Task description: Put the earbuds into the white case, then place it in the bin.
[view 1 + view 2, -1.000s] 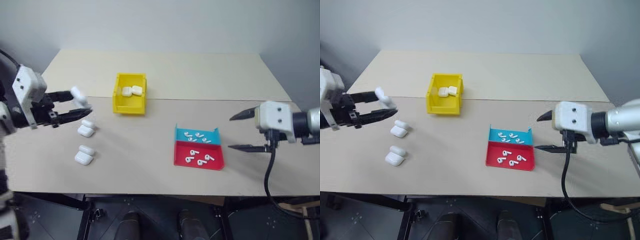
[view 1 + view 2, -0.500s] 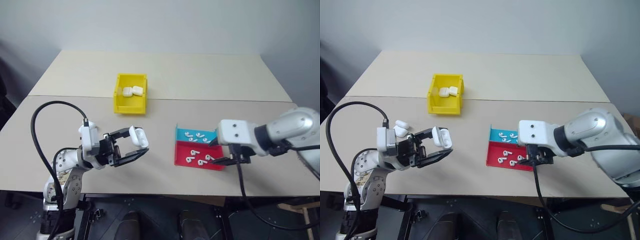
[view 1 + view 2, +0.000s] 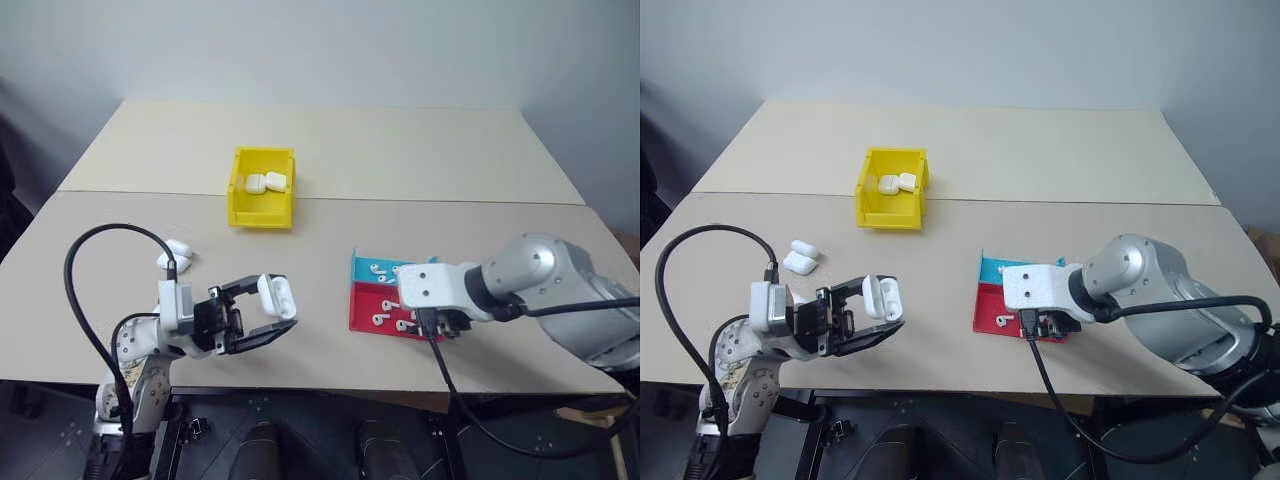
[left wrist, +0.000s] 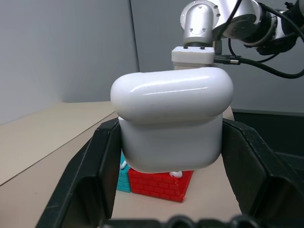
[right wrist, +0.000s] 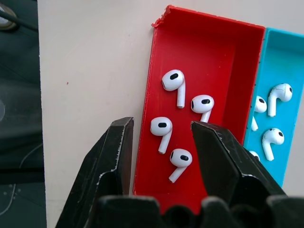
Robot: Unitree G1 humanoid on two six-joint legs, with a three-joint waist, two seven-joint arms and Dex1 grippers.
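Note:
My left gripper (image 3: 283, 308) is shut on a white case (image 4: 171, 128), which it holds above the table's front left part, its fingers (image 4: 95, 180) on both sides. My right gripper (image 5: 164, 126) hangs open over the red tray (image 5: 213, 61), pointing down. One of the earbuds (image 5: 161, 130) lies between its fingers (image 5: 114, 161), which do not touch it. Other earbuds (image 5: 176, 85) lie beside it. The yellow bin (image 3: 260, 215) stands at mid-table with two cases (image 3: 265, 182) inside.
A blue tray (image 3: 385, 262) with more earbuds joins the red tray's far side. Loose white cases (image 3: 800, 258) lie on the table at the left, behind my left arm. A black cable loops up from that arm.
My left arm swung down and toward the middle with the case in its grip. My right gripper came down over the red tray and its jaws narrowed.

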